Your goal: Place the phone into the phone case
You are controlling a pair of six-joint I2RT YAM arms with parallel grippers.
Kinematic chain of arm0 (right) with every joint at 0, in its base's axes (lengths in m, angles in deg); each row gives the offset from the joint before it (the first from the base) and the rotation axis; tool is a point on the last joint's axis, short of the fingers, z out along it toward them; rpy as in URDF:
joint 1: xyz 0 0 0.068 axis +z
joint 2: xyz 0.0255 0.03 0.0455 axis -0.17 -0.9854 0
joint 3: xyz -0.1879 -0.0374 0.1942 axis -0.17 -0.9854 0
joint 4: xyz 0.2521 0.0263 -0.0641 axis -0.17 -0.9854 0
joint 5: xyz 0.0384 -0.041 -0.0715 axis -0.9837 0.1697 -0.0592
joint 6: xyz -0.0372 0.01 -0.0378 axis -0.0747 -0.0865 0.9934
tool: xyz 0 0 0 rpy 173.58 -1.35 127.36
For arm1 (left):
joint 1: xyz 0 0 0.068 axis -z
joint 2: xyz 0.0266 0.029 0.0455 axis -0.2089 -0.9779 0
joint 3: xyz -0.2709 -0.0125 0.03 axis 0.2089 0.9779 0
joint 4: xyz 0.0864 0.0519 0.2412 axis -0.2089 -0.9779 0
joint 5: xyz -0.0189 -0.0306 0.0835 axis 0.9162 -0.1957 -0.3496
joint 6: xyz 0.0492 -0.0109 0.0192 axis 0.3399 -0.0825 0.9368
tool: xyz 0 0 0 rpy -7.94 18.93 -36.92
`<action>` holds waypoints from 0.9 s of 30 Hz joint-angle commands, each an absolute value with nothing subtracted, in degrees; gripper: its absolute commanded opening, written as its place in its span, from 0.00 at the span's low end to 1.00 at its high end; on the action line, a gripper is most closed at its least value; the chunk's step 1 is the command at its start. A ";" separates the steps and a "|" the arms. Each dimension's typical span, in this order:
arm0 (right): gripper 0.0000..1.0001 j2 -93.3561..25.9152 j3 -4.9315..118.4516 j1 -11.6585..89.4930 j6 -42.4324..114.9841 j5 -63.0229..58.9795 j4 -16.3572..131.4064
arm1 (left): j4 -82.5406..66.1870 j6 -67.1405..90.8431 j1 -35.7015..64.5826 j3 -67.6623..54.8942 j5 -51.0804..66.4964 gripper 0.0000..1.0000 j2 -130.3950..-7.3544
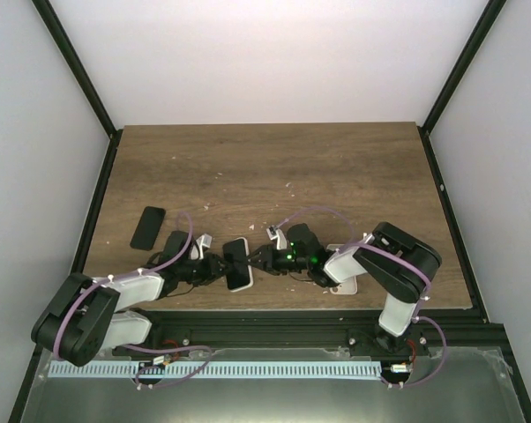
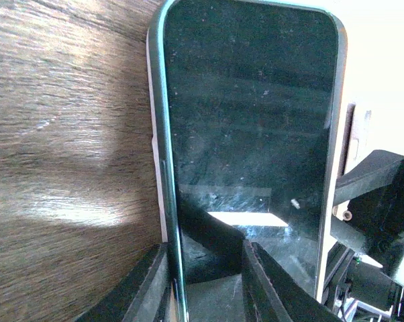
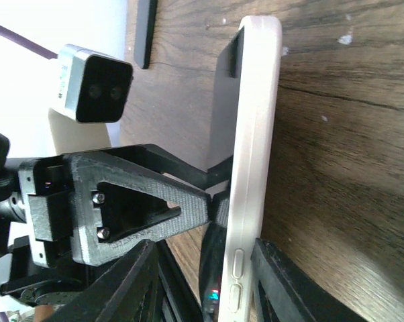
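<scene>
A brown wood-grain table (image 1: 274, 167) is seen from above. At the middle of its near edge, a cream, rounded-corner phone case (image 3: 256, 134) is held up between the two grippers. The glossy black rectangular phone (image 2: 256, 134) is set against the case's open face. Its dark body is seen standing proud of the cream rim in the right wrist view.

The right gripper (image 1: 259, 259) is closed partway, with the case's buttoned side between its fingers. The left gripper (image 1: 218, 267) is set narrowly apart, straddling the phone's long edge. Whether it is clamped cannot be told.

A second cream slab (image 1: 343, 284) lies under the right arm. A flat black slab (image 1: 147, 227) lies well apart at the left.
</scene>
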State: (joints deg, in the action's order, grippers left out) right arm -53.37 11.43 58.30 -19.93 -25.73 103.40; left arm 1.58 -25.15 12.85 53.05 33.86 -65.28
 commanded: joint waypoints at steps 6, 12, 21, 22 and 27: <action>0.35 -54.29 17.02 60.68 -14.67 -32.06 98.70 | 5.21 -23.24 16.50 51.52 45.56 0.24 -66.99; 0.27 -55.50 16.30 60.67 -14.59 -34.39 102.42 | 3.07 -21.93 16.78 50.50 45.53 0.25 -66.17; 0.26 -54.53 14.75 60.26 -14.80 -33.90 104.03 | -2.59 -20.19 16.84 49.14 43.13 0.28 -64.14; 0.26 -54.24 14.60 60.15 -14.75 -33.09 102.99 | -2.77 -20.21 16.85 49.09 42.84 0.27 -64.20; 0.21 -52.35 13.03 59.42 -14.66 -29.27 99.14 | -3.84 -20.57 16.84 48.73 41.90 0.27 -64.08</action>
State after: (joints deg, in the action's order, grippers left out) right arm -55.23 13.18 59.46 -15.45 -30.30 98.26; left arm -4.08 -21.89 16.30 50.82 41.62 -65.04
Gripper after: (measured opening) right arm 0.230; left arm 0.272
